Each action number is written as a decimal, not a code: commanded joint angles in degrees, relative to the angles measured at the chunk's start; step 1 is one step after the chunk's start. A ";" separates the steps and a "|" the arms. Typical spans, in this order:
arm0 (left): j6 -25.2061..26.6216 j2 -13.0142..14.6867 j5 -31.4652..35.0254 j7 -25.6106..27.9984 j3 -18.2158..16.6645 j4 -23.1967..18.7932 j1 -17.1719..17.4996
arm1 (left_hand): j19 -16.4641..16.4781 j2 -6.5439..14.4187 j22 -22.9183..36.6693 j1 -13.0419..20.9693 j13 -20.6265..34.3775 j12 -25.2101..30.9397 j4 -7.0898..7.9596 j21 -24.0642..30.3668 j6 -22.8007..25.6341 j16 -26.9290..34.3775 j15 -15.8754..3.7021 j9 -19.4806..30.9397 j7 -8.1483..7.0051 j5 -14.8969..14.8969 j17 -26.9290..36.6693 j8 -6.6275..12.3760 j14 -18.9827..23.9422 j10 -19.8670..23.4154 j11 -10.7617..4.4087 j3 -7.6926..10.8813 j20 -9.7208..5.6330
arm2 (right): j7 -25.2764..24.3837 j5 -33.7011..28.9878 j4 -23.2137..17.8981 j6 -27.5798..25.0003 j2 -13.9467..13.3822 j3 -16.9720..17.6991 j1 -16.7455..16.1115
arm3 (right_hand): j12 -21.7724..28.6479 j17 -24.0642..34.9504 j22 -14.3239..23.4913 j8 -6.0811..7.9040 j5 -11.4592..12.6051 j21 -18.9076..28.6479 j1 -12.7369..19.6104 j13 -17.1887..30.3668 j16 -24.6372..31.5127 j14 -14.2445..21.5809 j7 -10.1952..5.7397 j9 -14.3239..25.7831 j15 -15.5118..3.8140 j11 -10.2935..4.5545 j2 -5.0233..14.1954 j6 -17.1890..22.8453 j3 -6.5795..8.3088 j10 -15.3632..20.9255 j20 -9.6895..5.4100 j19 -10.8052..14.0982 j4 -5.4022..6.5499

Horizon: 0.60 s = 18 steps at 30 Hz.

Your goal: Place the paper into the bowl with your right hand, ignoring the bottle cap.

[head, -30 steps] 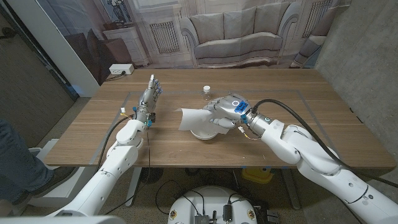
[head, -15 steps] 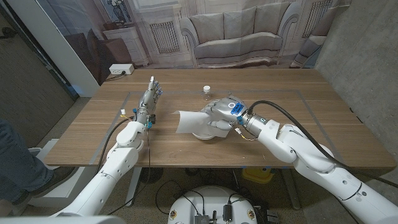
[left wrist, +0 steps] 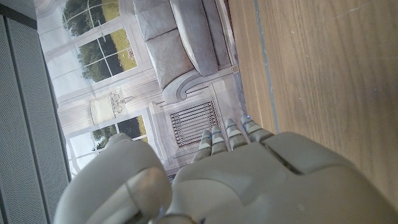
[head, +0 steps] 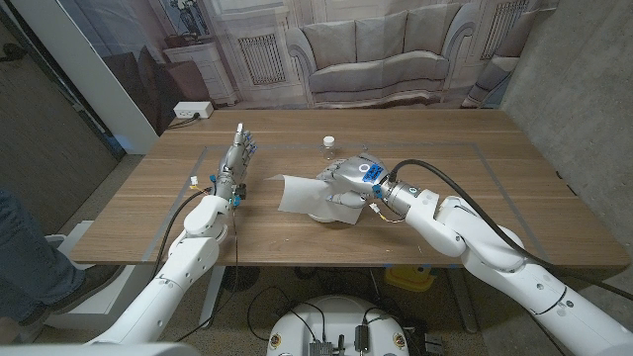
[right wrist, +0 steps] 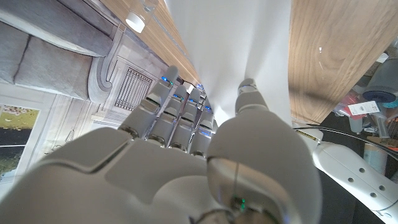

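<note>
Paper (head: 297, 191), a white sheet, was pinched between the thumb and fingers of the right hand (head: 348, 181) and stuck out toward the robot's left, held just above the table (head: 475, 213). Its free end reached past the bowl (head: 329, 212), a shallow white one that sat directly under the hand and the gripped end of the sheet. In the right wrist view the sheet (right wrist: 239, 43) ran up from between the closed fingers, clearly clamped. By the look of it, the carry was done and the placing step was in hand: the paper hung over the bowl but was not yet in it. The next move would call for lowering or tucking the sheet so that it dropped inside the rim, then letting the fingers part; much of the sheet overhung the bowl's left side, so it could slide out.

Farther back on the table lay the small white bottle cap (head: 328, 141), well apart from the hand and to be left alone. The left hand (head: 235, 158) stood upright, fingers straight and together, holding nothing.
</note>
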 commanded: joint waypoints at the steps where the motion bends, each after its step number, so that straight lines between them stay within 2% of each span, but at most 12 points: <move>1: -0.42 -0.12 -0.33 -0.25 -0.07 0.67 0.03 | -0.45 0.38 0.08 0.02 0.11 -0.06 -0.07 -0.09 0.36 -0.10 0.11 0.31 0.10 0.32 0.12 -0.22 -0.38 -0.10 -0.43 -0.32 -1.57 | 1.10 -0.39 0.69 0.87 0.65 -0.71 0.83 | -0.33 0.19 0.18 -0.15 0.30 -0.19 -0.45 0.12 -0.08 -0.27 0.06 0.25 -6.74 0.11 0.04 -0.02 -0.29 -0.26 -5.54 -0.34 0.19; 18: -0.31 -0.23 -0.27 -0.61 0.09 0.89 -0.20 | -0.45 0.47 0.08 0.10 0.11 -0.05 -0.08 -0.08 0.43 -0.09 0.08 0.31 0.11 0.34 0.12 -0.20 -0.36 -0.08 -0.42 -0.51 -1.52 | 1.88 -0.25 1.56 1.28 1.37 -1.46 0.83 | -0.43 0.24 0.17 -0.23 0.47 -0.40 -1.20 0.13 0.01 -0.62 0.19 0.26 -6.38 0.25 0.19 -0.23 -0.64 -0.59 -5.29 -0.64 0.62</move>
